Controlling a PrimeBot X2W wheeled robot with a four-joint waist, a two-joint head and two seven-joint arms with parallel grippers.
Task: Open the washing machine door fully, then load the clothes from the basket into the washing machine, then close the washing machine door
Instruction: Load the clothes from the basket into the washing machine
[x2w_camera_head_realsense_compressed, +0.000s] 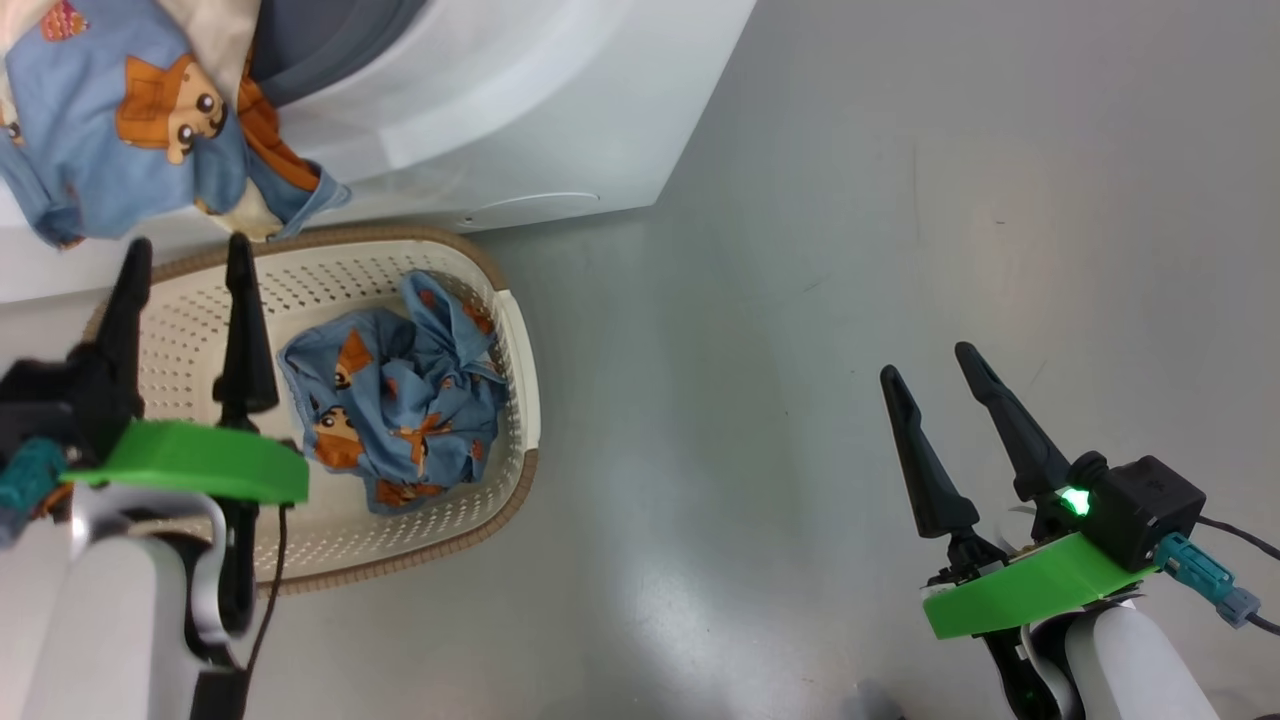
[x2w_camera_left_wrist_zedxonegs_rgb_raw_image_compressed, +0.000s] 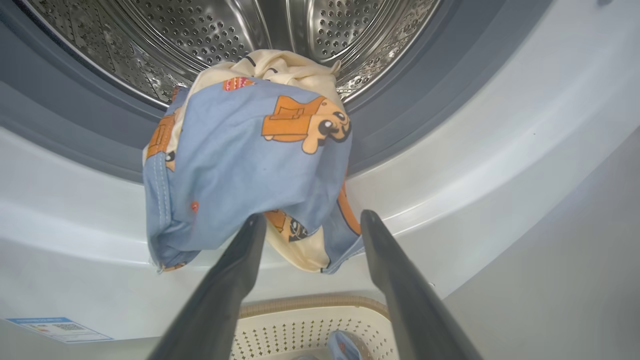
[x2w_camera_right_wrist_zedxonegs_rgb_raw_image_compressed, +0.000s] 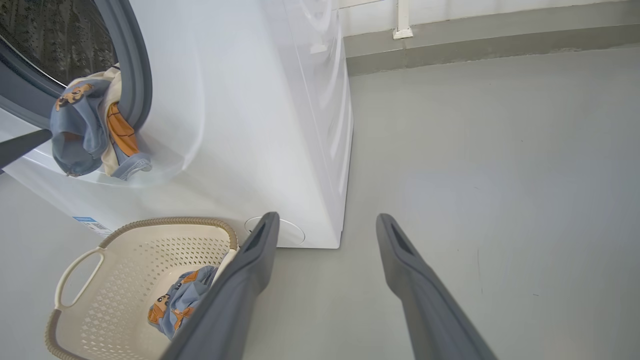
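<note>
Head view, from the left: a blue-and-cream garment (x2w_camera_head_realsense_compressed: 120, 120) hangs over the lip of the washing machine (x2w_camera_head_realsense_compressed: 520, 100) opening, half out. The left gripper (x2w_camera_head_realsense_compressed: 187, 243) is just below it, fingers spread and empty, above the basket (x2w_camera_head_realsense_compressed: 350, 285). A second blue garment (x2w_camera_head_realsense_compressed: 400, 400) lies crumpled in the basket's right half, and well to the right the right gripper (x2w_camera_head_realsense_compressed: 927, 361) hovers over grey floor (x2w_camera_head_realsense_compressed: 800, 250), jaws apart, holding nothing.

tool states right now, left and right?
Left tool: open, holding nothing; blue-and-cream printed garment hangs just beyond it.
Right tool: open, holding nothing.
</note>
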